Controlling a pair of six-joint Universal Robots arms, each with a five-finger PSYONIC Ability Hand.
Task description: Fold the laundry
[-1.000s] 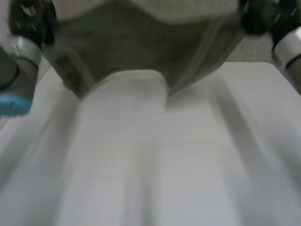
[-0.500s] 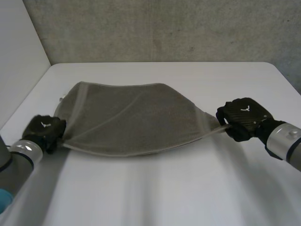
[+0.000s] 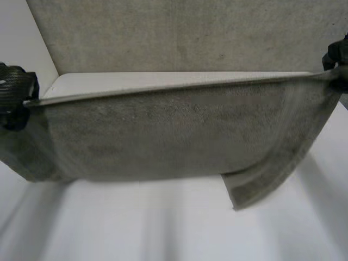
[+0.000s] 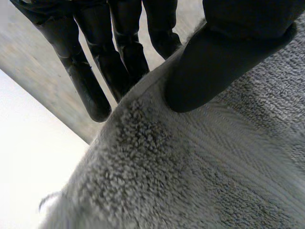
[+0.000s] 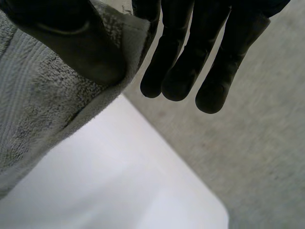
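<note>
Two hands on one grey towel, and it's stretched out wide between them above the white table. The left hand has one top corner and the right hand has the other, way across from it. The top edge runs pulled tight from hand to hand, and the rest hangs down like a curtain in front of the grey wall. The lower corner on the right-hand side droops lowest, with its woven band showing. Can't tell if the bottom edge touches the table or just hangs over it.

In the left wrist view the thumb presses down on the terry cloth while the fingers sit behind the edge, so that's a pinch. Same deal in the right wrist view: thumb clamped on the hem, fingers straight, one tucked behind the cloth.
</note>
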